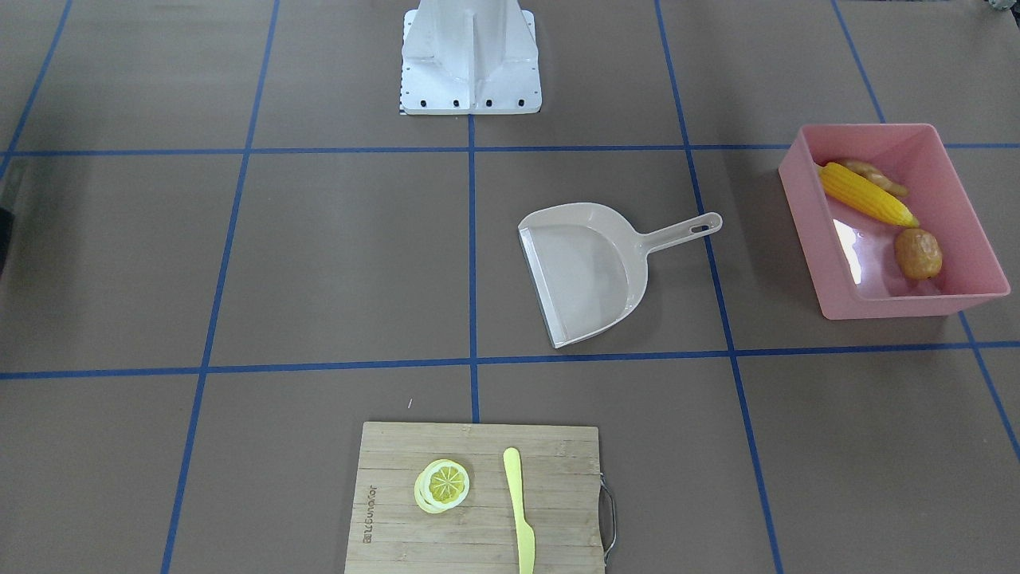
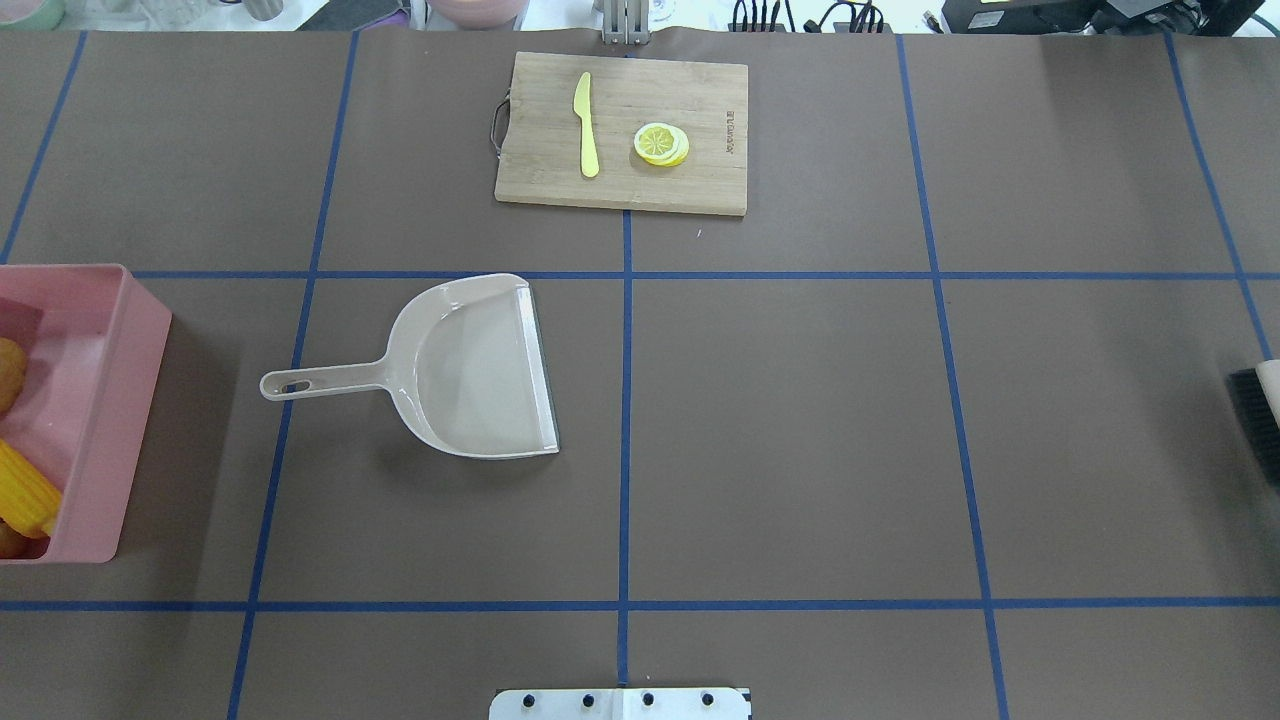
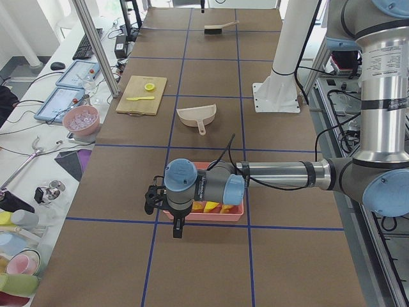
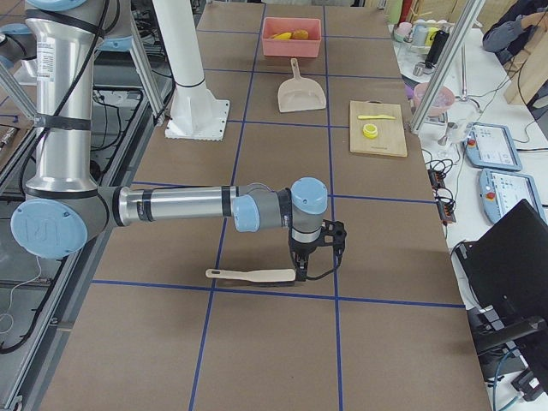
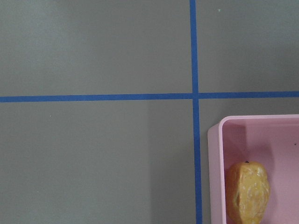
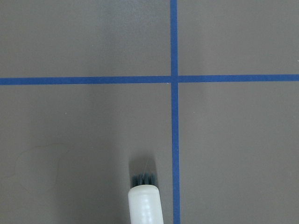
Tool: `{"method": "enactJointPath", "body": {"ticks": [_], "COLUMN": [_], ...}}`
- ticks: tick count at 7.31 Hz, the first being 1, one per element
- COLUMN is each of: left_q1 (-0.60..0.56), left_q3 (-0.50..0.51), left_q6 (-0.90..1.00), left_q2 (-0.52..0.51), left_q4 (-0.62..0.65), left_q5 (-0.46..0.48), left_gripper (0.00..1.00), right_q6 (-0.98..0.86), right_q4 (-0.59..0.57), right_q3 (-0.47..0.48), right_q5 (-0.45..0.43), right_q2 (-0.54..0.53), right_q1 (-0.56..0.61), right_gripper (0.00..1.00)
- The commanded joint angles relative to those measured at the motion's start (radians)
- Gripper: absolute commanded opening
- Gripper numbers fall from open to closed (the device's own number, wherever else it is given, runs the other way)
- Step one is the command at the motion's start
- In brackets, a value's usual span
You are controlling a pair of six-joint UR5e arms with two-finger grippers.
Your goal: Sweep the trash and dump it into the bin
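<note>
The left gripper (image 3: 177, 225) hangs above the brown surface (image 1: 319, 263) at the robot's left end, pointing down. It appears only in the left side view, so I cannot tell whether its jaws are apart or together.

Just beside and below it, toward the middle of the surface, sits the pink bin (image 1: 813, 239). In the left wrist view one corner of the bin (image 5: 215, 177) shows at the lower right, next to a crossing of blue tape lines. All three pieces of trash lie inside the bin:
- The yellow corn cob (image 1: 867, 195) lies slantwise.
- The tan ginger root (image 1: 872, 175) lies close behind the cob, on the robot's side.
- The brown potato (image 1: 917, 253) lies apart from both, near the cob's tip, in the corner the wrist camera sees (image 5: 247, 191).

Farther to that gripper's right lies the beige dustpan (image 1: 590, 271), flat on the surface, its handle pointing toward the bin. Beyond it, across from the robot, a wooden cutting board (image 1: 398, 494) carries a lemon slice (image 1: 443, 485) and a pale yellow knife (image 1: 519, 510), side by side and not touching.

Well apart, at the robot's right end, the right gripper (image 4: 301, 270) points down over the bristle end of a hand brush (image 4: 248, 275) that lies on the surface. Its handle runs from the gripper back toward the robot's side. This gripper too shows only in a side view, so I cannot tell whether it is spread or closed, but it is not clamping the brush.
</note>
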Motion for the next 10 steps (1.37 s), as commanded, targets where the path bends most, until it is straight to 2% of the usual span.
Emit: {"method": "enactJointPath", "body": {"ticks": [1,10], "left_q1": [0.000,0.002], "left_q3": [0.001,0.014], "left_q6": [0.000,0.000], "left_q2": [0.000,-0.002], "left_q4": [0.000,-0.001], "left_q5": [-0.002,-0.006], "left_gripper": [0.98,0.98], "right_q6": [0.000,-0.001], "right_q4": [0.000,0.002], "right_q3": [0.000,-0.002], "right_q5": [0.000,-0.002], "right_q2": [0.000,0.000], "right_q1": [0.000,0.000], "right_gripper": [1.00,1.00]}}
